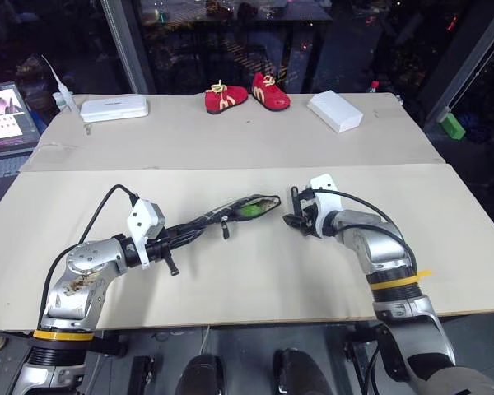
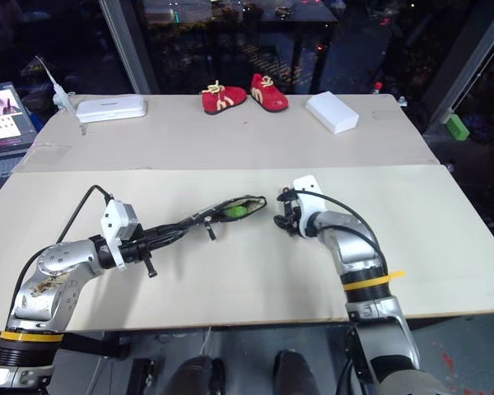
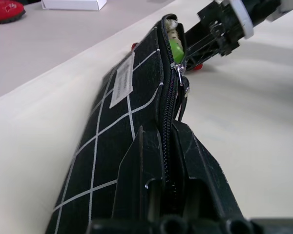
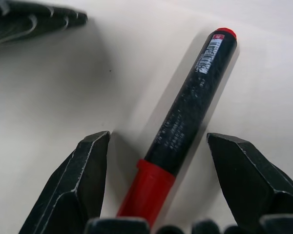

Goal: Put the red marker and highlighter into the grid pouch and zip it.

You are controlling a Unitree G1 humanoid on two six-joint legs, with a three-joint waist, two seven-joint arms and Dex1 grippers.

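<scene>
The left gripper [image 1: 184,234] is clamped on the closed end of the grid pouch [image 1: 230,211], holding it edge-up and lifted off the cardboard table top [image 1: 255,280] with its unzipped mouth aimed toward two o'clock, toward the other arm. That pose seems chosen to keep the opening gaping and steady so things can be slid in lengthwise. In the left wrist view the zipper slider and its pull cord [image 3: 184,92] sit partway along the pouch's top edge, with the teeth behind them closed and the far stretch apart.

The highlighter [image 1: 251,210] is already inside: its light-green body shows in the mouth of the pouch.

The red marker [image 4: 183,126] lies flat on the table just past the pouch's mouth, at about three o'clock from it. The right gripper [image 1: 295,217] hovers low over the marker with its fingers [image 4: 83,190] spread wide either side of the barrel near the red cap, touching neither side. Straddling it crosswise looks like the set-up for a pinch across the barrel.

By my reading, the step in hand is picking up the marker; inserting it and zipping remain

Two red baby shoes [image 1: 245,94] and a white box [image 1: 335,110] sit at twelve o'clock on the far table, well apart
</scene>
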